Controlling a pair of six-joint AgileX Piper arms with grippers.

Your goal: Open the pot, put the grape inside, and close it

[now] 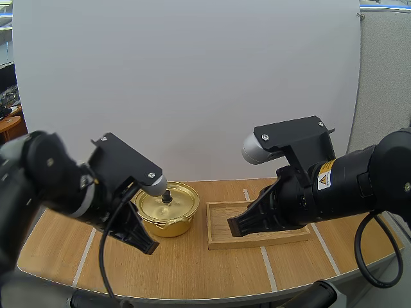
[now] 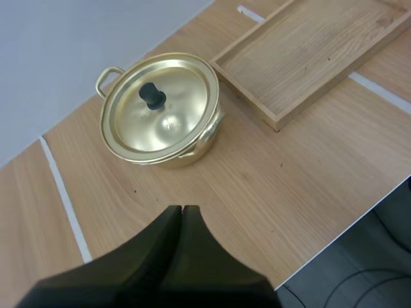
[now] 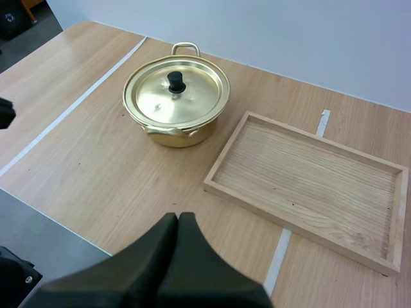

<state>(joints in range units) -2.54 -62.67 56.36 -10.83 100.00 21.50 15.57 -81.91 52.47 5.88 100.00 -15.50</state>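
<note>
Left gripper [image 2: 182, 212]: the jaws are fully closed, both fingers lying together as one dark wedge with nothing between them. It hangs above the table [image 2: 257, 186], on the near side of the pot [image 3: 183, 140]. Right gripper [image 3: 178, 218]: the jaws are likewise closed on nothing, raised above the table on the near side of the wooden tray [image 3: 302, 240]. The golden pot stands left of the tray, close beside it but apart. Its lid [image 2: 173, 122] is seated, with the black knob [image 2: 153, 95] at centre.
</note>
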